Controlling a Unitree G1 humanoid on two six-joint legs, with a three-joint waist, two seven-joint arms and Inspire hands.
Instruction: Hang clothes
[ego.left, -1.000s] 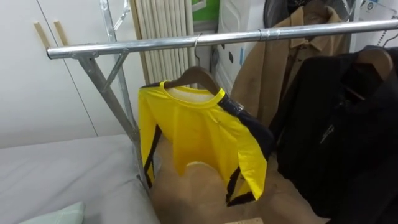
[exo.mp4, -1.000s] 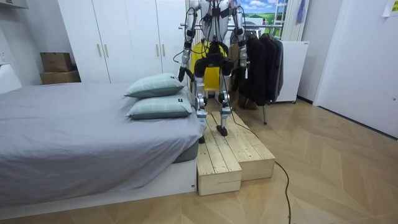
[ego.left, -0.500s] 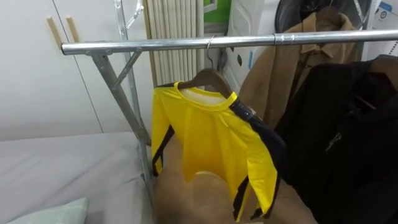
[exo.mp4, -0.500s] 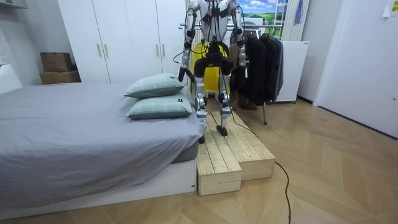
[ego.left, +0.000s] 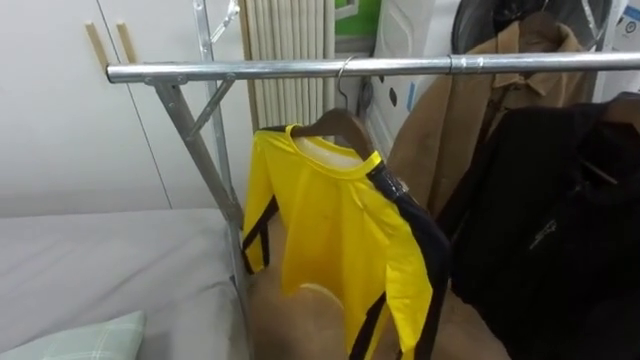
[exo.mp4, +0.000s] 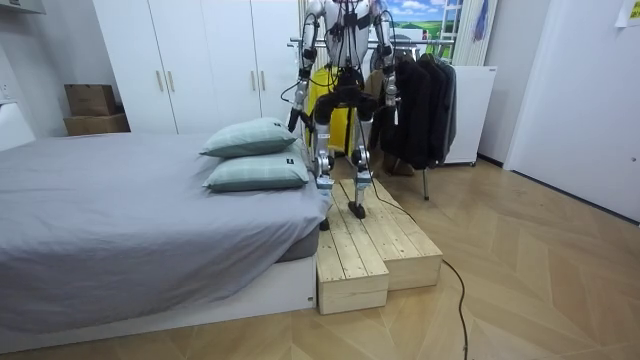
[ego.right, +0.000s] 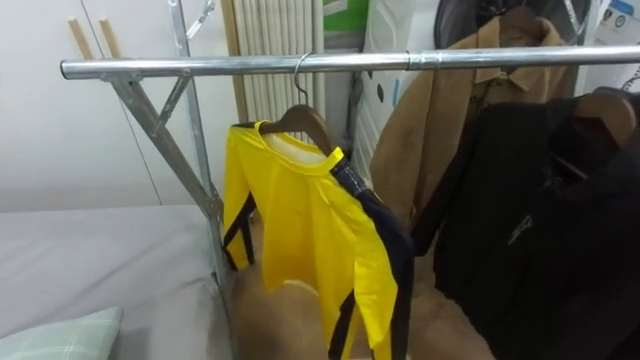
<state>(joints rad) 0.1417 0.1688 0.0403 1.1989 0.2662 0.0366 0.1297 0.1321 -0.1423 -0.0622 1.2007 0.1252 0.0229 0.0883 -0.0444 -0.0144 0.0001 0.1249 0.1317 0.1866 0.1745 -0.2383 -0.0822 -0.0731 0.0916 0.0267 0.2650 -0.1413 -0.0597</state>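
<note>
One yellow shirt (ego.left: 335, 230) hangs by its hanger (ego.left: 338, 124) on the rail (ego.left: 250, 70), so hanging looks done; left hand (exo.mp4: 292, 118) and right hand (exo.mp4: 388, 106), seemingly lowered below the rail, are too small in the room view to tell whether they are open or closed.

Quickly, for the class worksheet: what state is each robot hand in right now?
Left robot hand: cannot be told, too small in the room view.
Right robot hand: cannot be told, for the same reason.
</note>
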